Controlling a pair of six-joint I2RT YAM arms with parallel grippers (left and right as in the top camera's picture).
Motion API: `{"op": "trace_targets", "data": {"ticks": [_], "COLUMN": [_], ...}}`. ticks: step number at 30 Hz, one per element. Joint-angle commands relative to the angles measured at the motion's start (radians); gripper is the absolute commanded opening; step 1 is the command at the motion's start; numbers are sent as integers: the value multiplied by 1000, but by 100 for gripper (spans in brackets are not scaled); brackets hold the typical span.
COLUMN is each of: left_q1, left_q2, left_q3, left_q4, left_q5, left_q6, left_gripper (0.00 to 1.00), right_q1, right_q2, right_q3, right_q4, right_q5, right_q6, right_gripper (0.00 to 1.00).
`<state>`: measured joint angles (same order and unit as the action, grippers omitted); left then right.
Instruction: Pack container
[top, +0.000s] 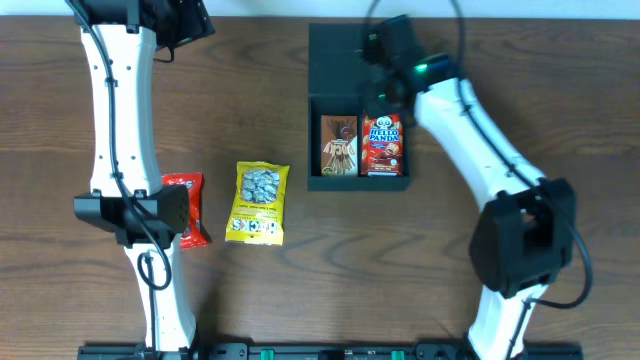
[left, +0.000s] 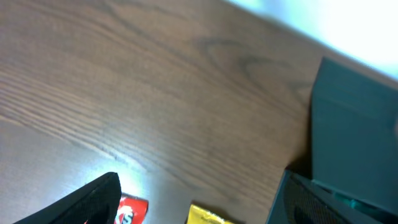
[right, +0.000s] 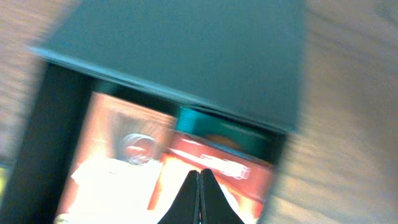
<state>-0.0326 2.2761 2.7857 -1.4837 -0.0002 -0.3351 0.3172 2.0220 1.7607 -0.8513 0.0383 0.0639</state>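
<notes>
- Over the container (top: 335, 60), above its right-hand half: right gripper (top: 384, 98), jaws clenched tip to tip with nothing between them, pointing down toward the packs inside.
- On the wooden table (top: 480, 60): the container itself, a dark charcoal-teal box, resting flat with its flap lid thrown open and lying behind the box, on the side away from the arm bases.
- Inside the container, lying flat and just beside each other in the open compartment: brown snack pack (top: 339, 147) in the left half, red Hello Panda pack (top: 384, 147) in the right half.
- Behind the red Hello Panda pack, close under the lid's edge: teal sliver (right: 199, 118), seen only in the blurred right wrist view, too smeared to name.
- Left of the container, well apart from it on the table: yellow snack bag (top: 259, 203), lying flat.
- Farther left of the container, beyond the yellow snack bag: small red snack pack (top: 188, 205), partly hidden under the left arm.
- Far to the left of the container, level with its lid: left gripper (left: 200, 183), jaws released and spread wide, holding nothing, above bare wood.
</notes>
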Motion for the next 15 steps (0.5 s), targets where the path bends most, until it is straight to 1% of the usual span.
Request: {"op": "trace_targets", "data": {"ticks": [1,3,6,8,15], "left_q1": [1,2,2,2,2], "left_q2": [13,13,13,13,13], "left_q3": [-61,-99,-137,-148,-148], "left_q4": [6,18,32,37,47], "left_q5": [-7,-7,-7,-7,-7], "left_q6": [22,22,22,22,22], "left_gripper": [85,85,84,85,86], "right_q1": [-111,-165,-204,-205,-183], "right_q2": [-2,1,9,9,10], "right_q3": [9,0,-52,-114,-259], "right_q4": [-18,-28,-24,-12,55], "right_q5": [-31,-84,-133,-172,-211], "right_q6": [30,34,48,48,85], "right_gripper": [1,2,2,2,2]}}
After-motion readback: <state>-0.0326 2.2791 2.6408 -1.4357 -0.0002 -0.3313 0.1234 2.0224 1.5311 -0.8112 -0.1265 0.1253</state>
